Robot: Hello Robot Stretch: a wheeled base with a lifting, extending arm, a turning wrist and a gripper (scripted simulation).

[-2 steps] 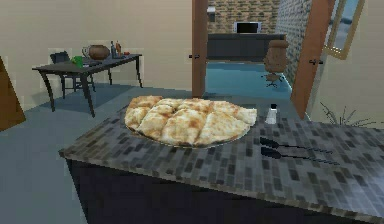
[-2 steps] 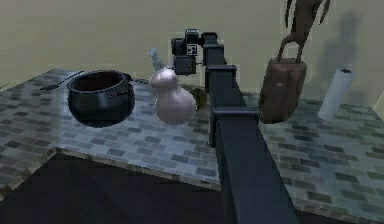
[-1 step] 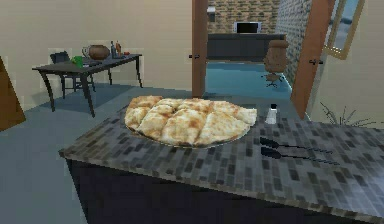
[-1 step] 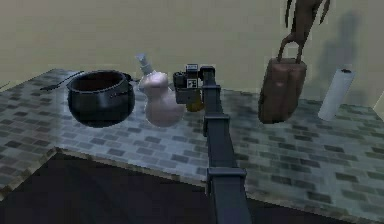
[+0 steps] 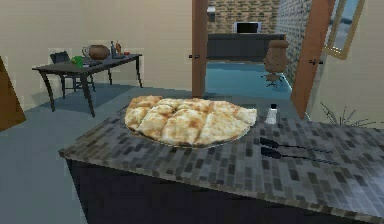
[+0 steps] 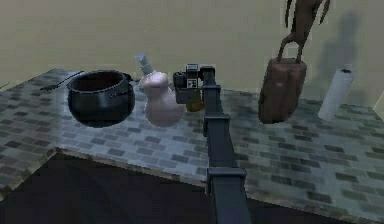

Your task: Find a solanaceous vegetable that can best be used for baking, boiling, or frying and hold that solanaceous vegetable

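In the arm side view my arm (image 6: 222,160) rises over a grey tiled counter (image 6: 120,150). At its far end is the gripper (image 6: 180,86), right against a pale pink jug-like vessel (image 6: 160,102) standing on the counter. A small tan blob (image 6: 198,97) sits just under the gripper's body; I cannot make out what it is. I cannot tell whether the gripper holds anything. No potato shape is plain in either view.
A black pot (image 6: 100,97) stands left of the pink vessel, with a brown statue (image 6: 283,88) and a white roll (image 6: 336,93) to the right. Ahead, a dark tiled counter (image 5: 130,155) bears flatbread (image 5: 190,120), a shaker (image 5: 271,115) and dark utensils (image 5: 285,150). Beyond are a table (image 5: 85,70) and a doorway (image 5: 250,50).
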